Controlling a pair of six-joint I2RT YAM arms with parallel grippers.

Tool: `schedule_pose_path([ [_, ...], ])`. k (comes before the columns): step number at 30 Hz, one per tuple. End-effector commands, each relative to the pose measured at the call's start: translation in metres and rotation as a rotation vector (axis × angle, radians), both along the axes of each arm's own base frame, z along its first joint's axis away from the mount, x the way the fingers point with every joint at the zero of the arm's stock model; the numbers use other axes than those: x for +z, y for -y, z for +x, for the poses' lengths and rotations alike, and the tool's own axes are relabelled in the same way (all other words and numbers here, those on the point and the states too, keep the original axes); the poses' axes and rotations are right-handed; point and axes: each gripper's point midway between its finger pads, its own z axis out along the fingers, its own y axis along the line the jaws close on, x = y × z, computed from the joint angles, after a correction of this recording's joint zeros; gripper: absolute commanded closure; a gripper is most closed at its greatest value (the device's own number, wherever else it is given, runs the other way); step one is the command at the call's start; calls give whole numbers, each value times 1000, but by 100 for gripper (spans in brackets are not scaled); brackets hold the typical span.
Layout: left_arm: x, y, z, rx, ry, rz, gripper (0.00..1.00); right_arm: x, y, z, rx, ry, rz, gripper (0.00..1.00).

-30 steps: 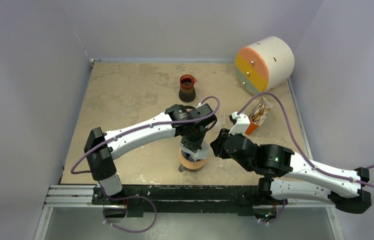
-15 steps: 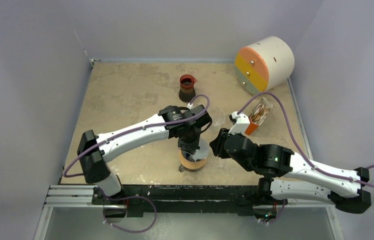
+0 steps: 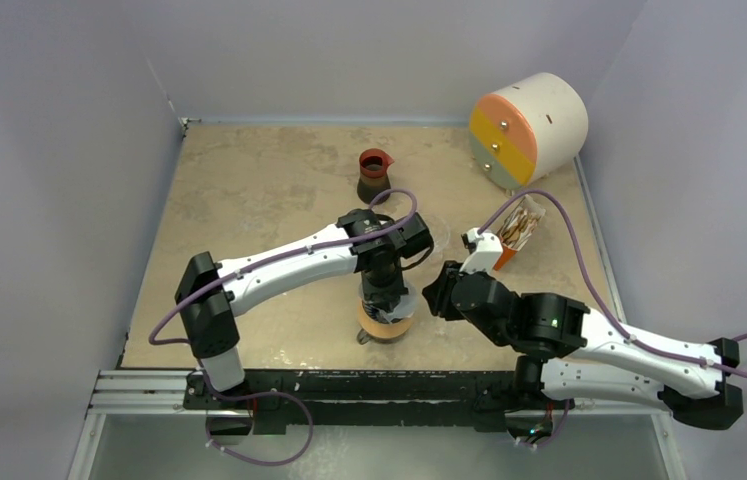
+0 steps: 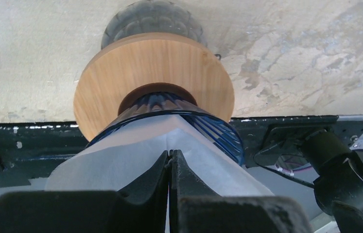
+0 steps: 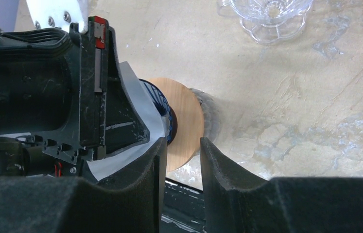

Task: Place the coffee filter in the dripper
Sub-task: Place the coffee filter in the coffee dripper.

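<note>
The deep-blue ribbed dripper point(image 4: 218, 133) sits in a flat wooden ring point(image 4: 155, 68) on top of a glass cup point(image 4: 152, 19), near the table's front edge point(image 3: 386, 325). My left gripper point(image 4: 170, 155) is shut on the fold of the white paper coffee filter point(image 4: 121, 155), whose lower part lies inside the dripper's rim. In the top view the left gripper point(image 3: 386, 295) stands straight over the dripper. My right gripper point(image 5: 181, 143) is open just right of the stand point(image 3: 436, 292), with the wooden ring's edge point(image 5: 186, 121) showing between its fingertips, untouched.
A clear glass dripper point(image 3: 434, 235) lies behind the stand. A dark carafe with a red lid point(image 3: 374, 175) stands further back. An orange holder point(image 3: 517, 235) and a round drawer unit point(image 3: 529, 125) are at the back right. A black rail point(image 3: 349, 385) runs along the front edge.
My left arm swung a little left and then back right, keeping the filter over the dripper. My right arm has barely moved.
</note>
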Motion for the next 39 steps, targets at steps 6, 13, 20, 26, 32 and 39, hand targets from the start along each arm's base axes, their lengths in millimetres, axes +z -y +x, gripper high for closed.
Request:
schedule_pose_path([
  [6, 14, -5, -7, 175, -23, 37, 100, 0, 3, 3, -26, 12, 19, 66],
  [13, 12, -5, -8, 164, -32, 49, 100, 2, 4, 2, -21, 12, 19, 66],
  [20, 11, -6, -8, 124, -29, 60, 94, 4, 5, 2, -22, 17, 22, 66],
  [26, 8, -6, -8, 98, -27, 64, 88, 7, 4, 3, -27, 24, 27, 66],
  [32, 4, 1, -6, 50, -26, 57, 84, 5, 6, 3, -33, 20, 26, 66],
  [39, 0, 3, -2, -21, -13, 76, 79, 4, 10, 2, -40, 17, 26, 66],
])
